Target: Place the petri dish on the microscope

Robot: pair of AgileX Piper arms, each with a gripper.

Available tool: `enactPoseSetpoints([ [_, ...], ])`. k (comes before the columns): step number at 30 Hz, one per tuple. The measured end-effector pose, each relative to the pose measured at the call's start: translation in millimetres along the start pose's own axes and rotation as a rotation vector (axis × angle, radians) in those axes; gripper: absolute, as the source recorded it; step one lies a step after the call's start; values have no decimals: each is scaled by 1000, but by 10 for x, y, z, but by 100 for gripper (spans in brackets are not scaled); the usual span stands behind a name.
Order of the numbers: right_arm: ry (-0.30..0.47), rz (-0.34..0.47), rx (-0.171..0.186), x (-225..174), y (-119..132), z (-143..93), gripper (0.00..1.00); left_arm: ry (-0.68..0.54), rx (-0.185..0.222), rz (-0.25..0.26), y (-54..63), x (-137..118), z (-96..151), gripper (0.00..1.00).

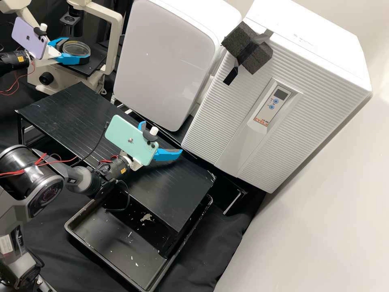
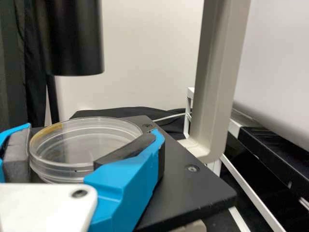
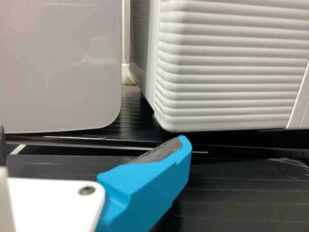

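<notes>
High view: left tool (image 1: 78,48) gripping the petri dish (image 1: 74,48) over the microscope (image 1: 58,76), right tool (image 1: 162,138) wide, well apart from it. Left wrist view: screws (image 2: 192,168) in the microscope's plate (image 2: 193,193).

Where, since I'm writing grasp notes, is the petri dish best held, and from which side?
I'd pinch the petri dish across opposite sides of its round wall, coming in horizontally from the side away from the pale upright: it is level, shallow and wide, and the black tube above probably crowds an approach from overhead.
</notes>
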Motion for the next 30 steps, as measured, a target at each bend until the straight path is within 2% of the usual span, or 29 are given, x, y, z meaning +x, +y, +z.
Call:
enactPoseSetpoints([
  [4, 0, 0, 0, 0, 0, 0, 100, 0, 1, 3, 3, 2, 0, 0],
  [5, 0, 0, 0, 0, 0, 0, 100, 0, 1, 3, 3, 2, 0, 100],
  [30, 0, 0, 0, 0, 0, 0, 100, 9, 12, -1, -22, 0, -15, 100],
])
